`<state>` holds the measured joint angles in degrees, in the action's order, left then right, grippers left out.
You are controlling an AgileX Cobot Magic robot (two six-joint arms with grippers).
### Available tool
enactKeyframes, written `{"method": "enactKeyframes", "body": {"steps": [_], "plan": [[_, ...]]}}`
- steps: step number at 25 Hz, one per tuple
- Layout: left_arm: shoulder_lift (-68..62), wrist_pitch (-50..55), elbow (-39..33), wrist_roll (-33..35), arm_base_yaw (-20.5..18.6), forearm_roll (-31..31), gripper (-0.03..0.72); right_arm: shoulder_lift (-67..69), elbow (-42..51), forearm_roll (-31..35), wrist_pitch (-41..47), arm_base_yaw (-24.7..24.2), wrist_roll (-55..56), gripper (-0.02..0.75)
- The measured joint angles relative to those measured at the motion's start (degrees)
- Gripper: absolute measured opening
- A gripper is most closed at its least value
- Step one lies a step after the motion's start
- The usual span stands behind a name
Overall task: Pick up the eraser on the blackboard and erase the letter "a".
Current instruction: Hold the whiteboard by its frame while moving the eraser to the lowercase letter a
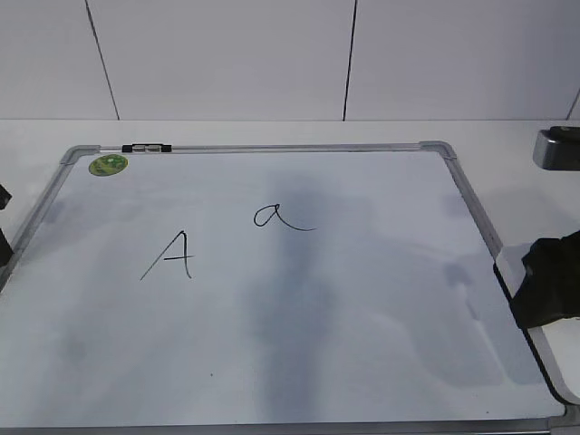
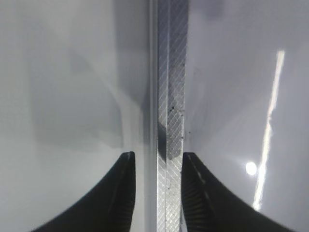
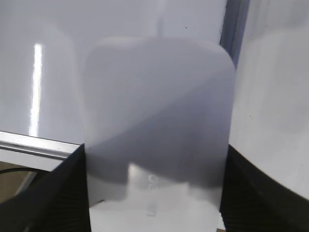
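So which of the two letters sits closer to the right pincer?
The lowercase cursive "a", with a round loop; the angular capital "A" lies further left.

letter "a" (image 1: 281, 217) mid-blackboard (image 1: 362, 362) | eraser (image 1: 517, 272) right edge

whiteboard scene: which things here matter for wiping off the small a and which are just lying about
For the job:
- eraser, between the right gripper fingers
- lowercase "a"
- whiteboard

Lying about:
- capital "A"
- green sticker
- marker on the top frame
- left gripper, straddling the frame edge
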<state>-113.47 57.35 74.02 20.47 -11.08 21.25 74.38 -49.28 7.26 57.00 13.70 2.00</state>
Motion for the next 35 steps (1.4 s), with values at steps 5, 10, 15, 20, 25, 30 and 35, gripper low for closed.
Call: {"method": "enactKeyframes", "body": {"steps": [5,10,15,20,25,30,35], "plan": [[-1.3,0.0,0.0,0.1,0.0,0.0,0.215,0.0,0.0,0.0,0.0,0.0,0.0,0.549],[-2.0,0.0,0.0,0.1,0.0,0.3,0.176,0.0,0.0,0.0,-0.1,0.0,0.0,0.549],[-2.0,0.0,0.1,0.1,0.0,0.9,0.029,0.0,0.0,0.0,-0.1,0.0,0.0,0.548],[-2.0,0.2,0.1,0.2,0.0,1.2,0.018,0.0,0.0,0.1,-0.1,0.0,-1.3,0.549],[-2.0,0.3,0.1,0.2,0.0,1.2,0.018,1.0,-2.0,0.4,-0.1,1.1,-2.9,0.548],[-2.0,0.3,0.1,0.2,0.0,1.2,0.017,5.9,-9.4,0.1,0.4,4.1,-3.3,0.548],[-2.0,0.3,0.1,0.2,0.0,1.2,0.017,15.5,-18.7,-1.9,2.4,6.6,-3.4,0.548]]}}
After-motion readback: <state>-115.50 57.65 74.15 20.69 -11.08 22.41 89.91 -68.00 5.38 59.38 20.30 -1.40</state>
